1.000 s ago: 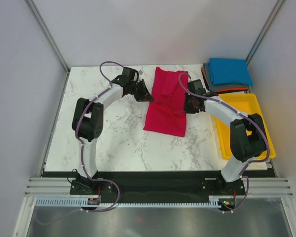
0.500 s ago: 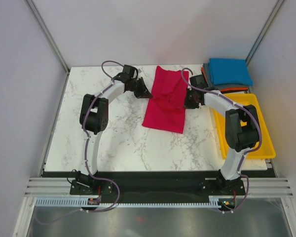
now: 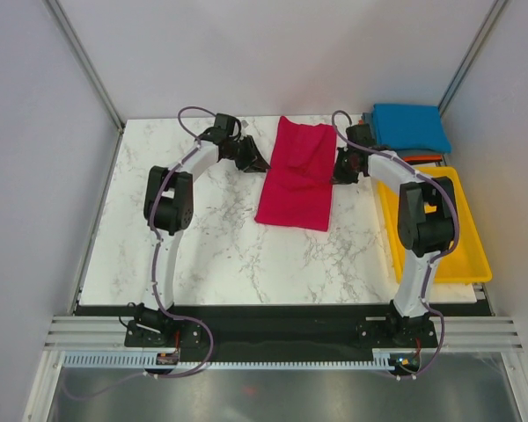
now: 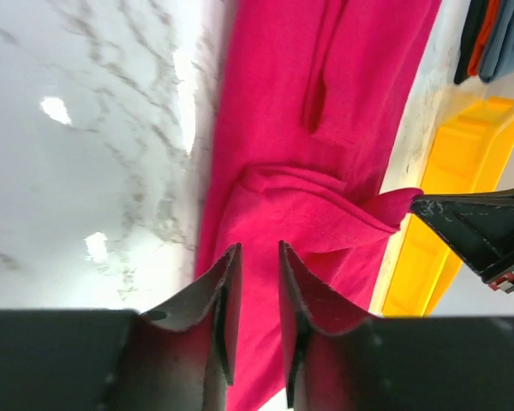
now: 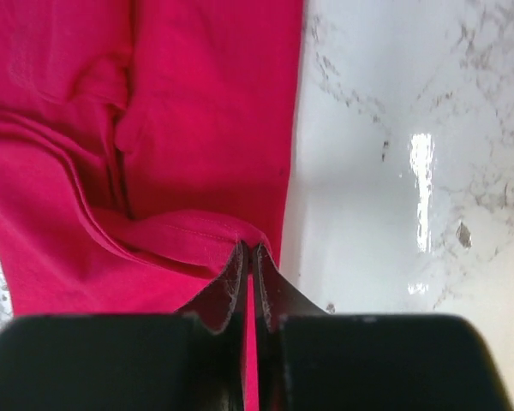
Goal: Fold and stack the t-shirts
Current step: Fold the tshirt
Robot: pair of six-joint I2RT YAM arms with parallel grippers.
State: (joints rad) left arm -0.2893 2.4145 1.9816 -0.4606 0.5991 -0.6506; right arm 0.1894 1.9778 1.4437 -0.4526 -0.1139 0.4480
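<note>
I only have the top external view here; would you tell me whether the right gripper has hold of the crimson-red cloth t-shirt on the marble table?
Observer: Yes. In the right wrist view the right gripper is pinched shut on a folded edge of the crimson-red cloth t-shirt.
Operator: Thank you. Is the left gripper clamped as well?
Observer: It seems not. The left wrist view shows the left gripper with its jaws slightly parted above the shirt, not gripping it as far as I can tell.
Operator: Is the cloth pulled anywhere?
Observer: Yes. The left wrist view shows a corner of the shirt drawn out to a point at the right gripper's tip.
</note>
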